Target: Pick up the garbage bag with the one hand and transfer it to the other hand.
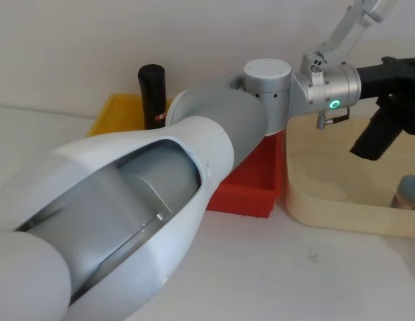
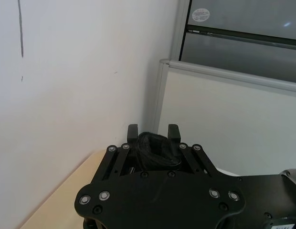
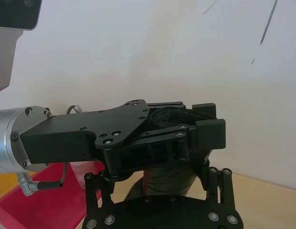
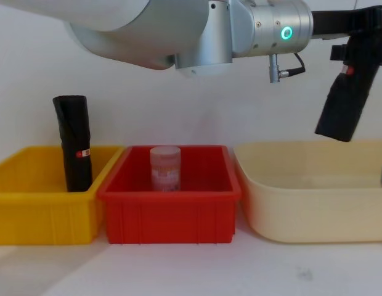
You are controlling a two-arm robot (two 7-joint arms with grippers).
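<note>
the left hand [image 2: 153, 130], a long black 2-finger gripper on the green-ringed silver arm, reached across to the robot's right and was clenched on the top end of the black roll of plastic garbage bags [image 4: 344, 102], which hung tilted in the air above the cream plastic tub [image 4: 314, 209]. the right hand [image 3: 155, 200] sat with its fingers spread to either side of the roll, released. a 2nd black roll [image 4: 74, 142] stood in the yellow bin [image 4: 37, 209] on the table.
</note>
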